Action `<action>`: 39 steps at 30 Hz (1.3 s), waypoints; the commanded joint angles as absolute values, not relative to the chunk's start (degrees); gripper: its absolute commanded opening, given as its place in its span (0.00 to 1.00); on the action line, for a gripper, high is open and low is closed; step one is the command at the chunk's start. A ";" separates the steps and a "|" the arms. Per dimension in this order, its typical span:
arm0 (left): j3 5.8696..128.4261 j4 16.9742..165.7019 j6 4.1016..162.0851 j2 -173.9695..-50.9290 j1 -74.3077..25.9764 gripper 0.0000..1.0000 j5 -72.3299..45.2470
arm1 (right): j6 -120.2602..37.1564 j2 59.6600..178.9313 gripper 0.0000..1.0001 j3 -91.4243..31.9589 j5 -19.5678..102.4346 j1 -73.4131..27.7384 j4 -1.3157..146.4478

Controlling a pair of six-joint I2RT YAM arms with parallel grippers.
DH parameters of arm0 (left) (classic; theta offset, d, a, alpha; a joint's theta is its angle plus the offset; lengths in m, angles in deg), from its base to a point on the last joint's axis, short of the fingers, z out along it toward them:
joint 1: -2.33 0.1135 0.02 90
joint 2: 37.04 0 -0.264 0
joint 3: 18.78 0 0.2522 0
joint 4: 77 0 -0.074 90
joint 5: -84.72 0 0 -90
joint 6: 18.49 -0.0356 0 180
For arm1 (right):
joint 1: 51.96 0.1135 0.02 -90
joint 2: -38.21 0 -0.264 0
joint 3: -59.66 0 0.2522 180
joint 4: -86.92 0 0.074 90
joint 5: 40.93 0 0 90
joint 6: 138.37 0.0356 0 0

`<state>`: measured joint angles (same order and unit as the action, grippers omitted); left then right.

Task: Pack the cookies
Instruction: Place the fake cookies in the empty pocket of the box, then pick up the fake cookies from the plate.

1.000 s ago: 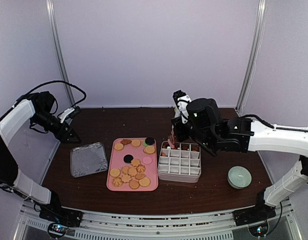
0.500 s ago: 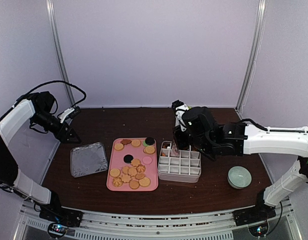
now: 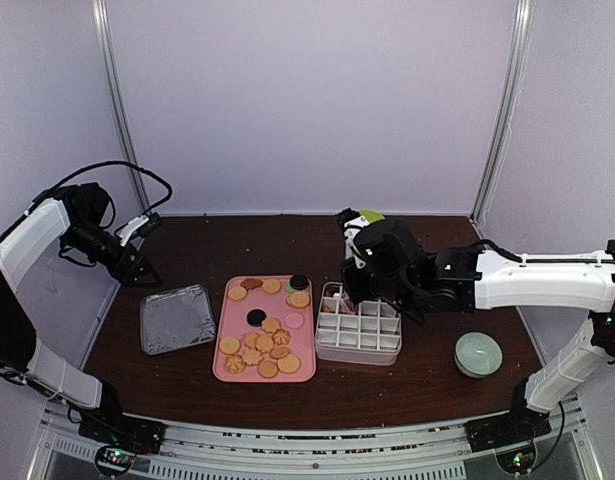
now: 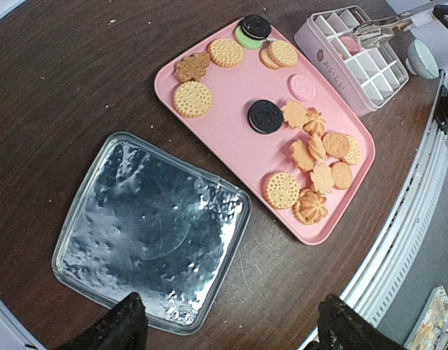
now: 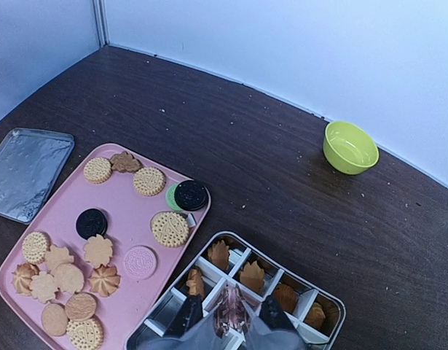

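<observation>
Several cookies [image 3: 262,340] lie on a pink tray [image 3: 219,375], with black, tan and pink ones showing in the left wrist view [image 4: 311,146]. My right gripper [image 3: 349,285] hangs over the back left of a white divided box [image 3: 357,352]. It is shut on metal tongs [image 5: 202,335], and the tongs are letting go of a pinkish cookie [image 5: 229,315] in a cell. Brown cookies [image 5: 252,275] stand in the box's back row. My left gripper [image 3: 139,272] is open and holds nothing, far off at the back left, looking down on the foil tray [image 4: 151,226].
The foil tray [image 3: 177,318] lies left of the pink tray. A lime bowl [image 3: 370,216] sits behind the box, and a pale green dish [image 3: 478,354] right of it. The right arm reaches across the right half of the table.
The right arm has moved lower, bringing the tongs and their pinkish cookie into one of the box's back left cells. The left arm has not moved.
</observation>
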<state>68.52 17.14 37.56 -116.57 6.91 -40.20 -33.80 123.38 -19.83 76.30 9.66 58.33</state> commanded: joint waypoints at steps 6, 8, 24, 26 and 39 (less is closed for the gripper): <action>70.21 16.66 37.32 -116.61 7.49 0.83 -40.98 | -35.59 122.56 0.32 -24.63 77.64 11.43 58.59; 70.30 16.68 37.32 -116.59 7.51 0.84 -40.93 | -35.77 122.80 0.31 -25.60 77.81 12.23 58.78; 70.30 16.60 37.32 -116.32 7.44 0.84 -39.85 | -34.83 138.82 0.31 -40.40 71.79 16.24 62.80; 70.30 16.60 37.26 -116.32 7.48 0.84 -39.67 | -34.83 141.12 0.31 -41.72 72.11 16.16 62.77; 70.22 16.72 37.15 -116.51 7.52 0.84 -39.65 | -33.00 147.82 0.32 -42.63 74.89 15.54 64.53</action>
